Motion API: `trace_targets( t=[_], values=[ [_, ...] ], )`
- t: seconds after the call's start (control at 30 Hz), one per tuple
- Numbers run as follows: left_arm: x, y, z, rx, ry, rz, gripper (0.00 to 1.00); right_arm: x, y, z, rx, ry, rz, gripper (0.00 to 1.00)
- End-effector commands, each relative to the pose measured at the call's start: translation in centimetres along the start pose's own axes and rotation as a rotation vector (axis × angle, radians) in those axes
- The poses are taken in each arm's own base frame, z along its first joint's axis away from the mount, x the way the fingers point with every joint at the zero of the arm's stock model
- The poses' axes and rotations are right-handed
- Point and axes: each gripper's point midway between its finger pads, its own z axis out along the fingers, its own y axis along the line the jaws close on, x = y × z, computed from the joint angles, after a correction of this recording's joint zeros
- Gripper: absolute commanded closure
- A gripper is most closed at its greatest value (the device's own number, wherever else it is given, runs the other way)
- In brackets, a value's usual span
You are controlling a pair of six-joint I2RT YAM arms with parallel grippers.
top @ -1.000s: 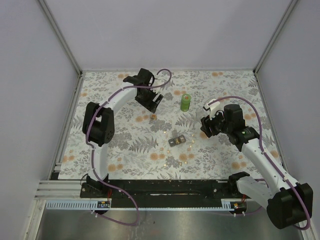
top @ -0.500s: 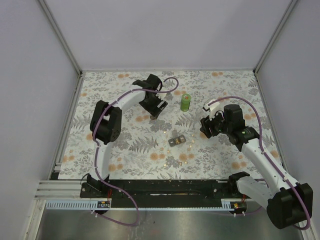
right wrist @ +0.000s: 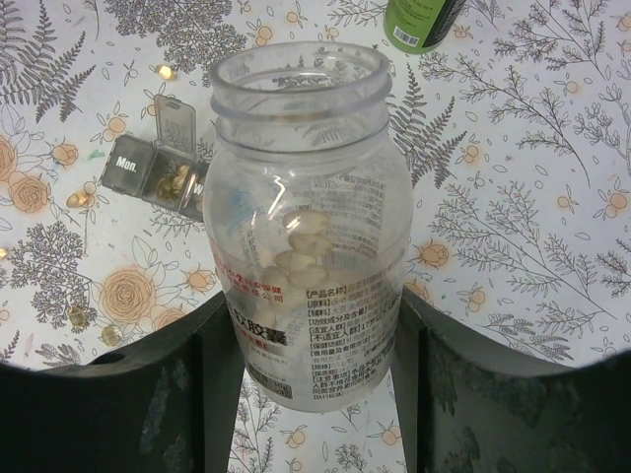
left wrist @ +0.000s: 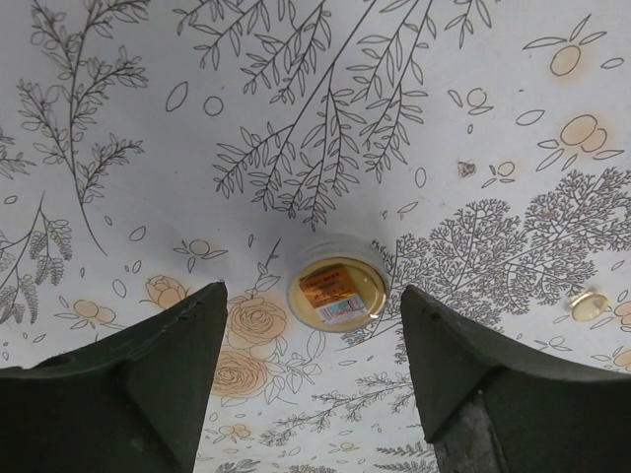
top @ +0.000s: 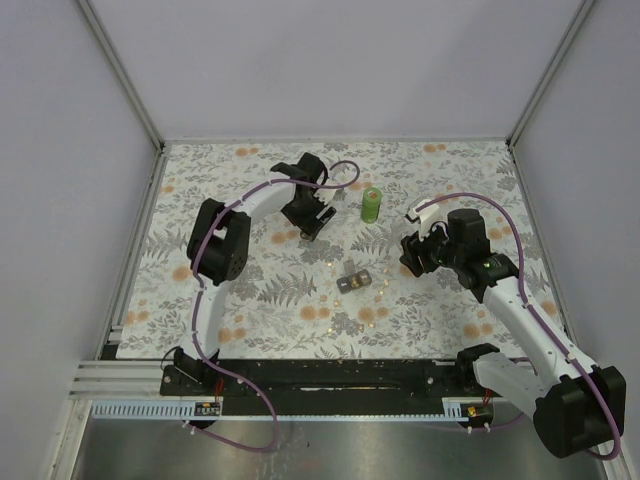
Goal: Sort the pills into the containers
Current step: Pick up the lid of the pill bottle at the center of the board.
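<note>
My right gripper [right wrist: 314,384] is shut on a clear pill bottle [right wrist: 306,227], uncapped, with pale capsules inside; it hangs above the table at the right [top: 425,250]. A small grey pill organiser [right wrist: 158,168], only its middle lid open with yellow pills in it, lies left of the bottle and shows in the top view [top: 354,281]. Loose yellow pills [right wrist: 77,317] lie around it. My left gripper [left wrist: 314,379] is open above a round white cap [left wrist: 337,289] lying upside down with an orange label inside; it sits at the table's back [top: 308,215]. A loose pill [left wrist: 589,304] lies to the cap's right.
A green bottle [top: 371,204] stands upright at the back middle, right of my left gripper, and shows at the top of the right wrist view [right wrist: 422,20]. The floral tablecloth [top: 260,300] covers the table, walled on three sides.
My left gripper has moved down toward the round white cap. The right arm with the clear bottle has barely moved.
</note>
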Motion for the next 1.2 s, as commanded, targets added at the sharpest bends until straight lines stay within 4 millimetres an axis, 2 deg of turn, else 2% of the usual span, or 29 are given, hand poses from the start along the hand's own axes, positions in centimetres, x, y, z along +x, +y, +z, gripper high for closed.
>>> trace_targets(
  t=[0.0,0.33,0.53,0.63,0.73,0.83,0.9,1.0,1.17],
  values=[
    [-1.4,-0.3,-0.2,-0.005,-0.028,0.018,0.27,-2.3,-0.2,-0.5,-0.005,-0.062,-0.023,1.0],
    [-1.0,-0.9,0.2,0.02,-0.017,0.018,0.38,-2.3,-0.2,-0.6,-0.003,-0.064,-0.025,1.0],
    [-0.7,-1.2,0.1,0.037,-0.011,0.015,0.61,-2.3,-0.2,-0.6,-0.005,-0.062,-0.024,1.0],
    [-0.8,-1.5,-0.9,0.047,-0.022,0.024,0.72,-2.4,0.0,-0.7,-0.019,-0.057,-0.034,1.0],
    [-1.3,-1.9,-3.2,0.059,-0.059,0.046,0.78,-2.7,0.6,-0.9,-0.06,-0.045,-0.042,1.0],
    [-2.2,-2.9,-6.7,0.104,-0.132,0.073,0.81,-2.4,1.1,-0.8,-0.097,-0.014,-0.048,1.0],
    [-2.8,-3.8,-9.3,0.156,-0.192,0.075,0.87,-2.4,1.5,-0.8,-0.118,0.001,-0.059,1.0],
    [-3.7,-5.7,-13.7,0.247,-0.282,0.093,0.96,-2.4,2.1,-0.7,-0.132,0.016,-0.095,1.0],
    [-4.7,-10.1,-20.1,0.452,-0.429,0.152,1.0,-3.3,4.3,-0.4,-0.225,0.022,-0.144,1.0]
  ],
)
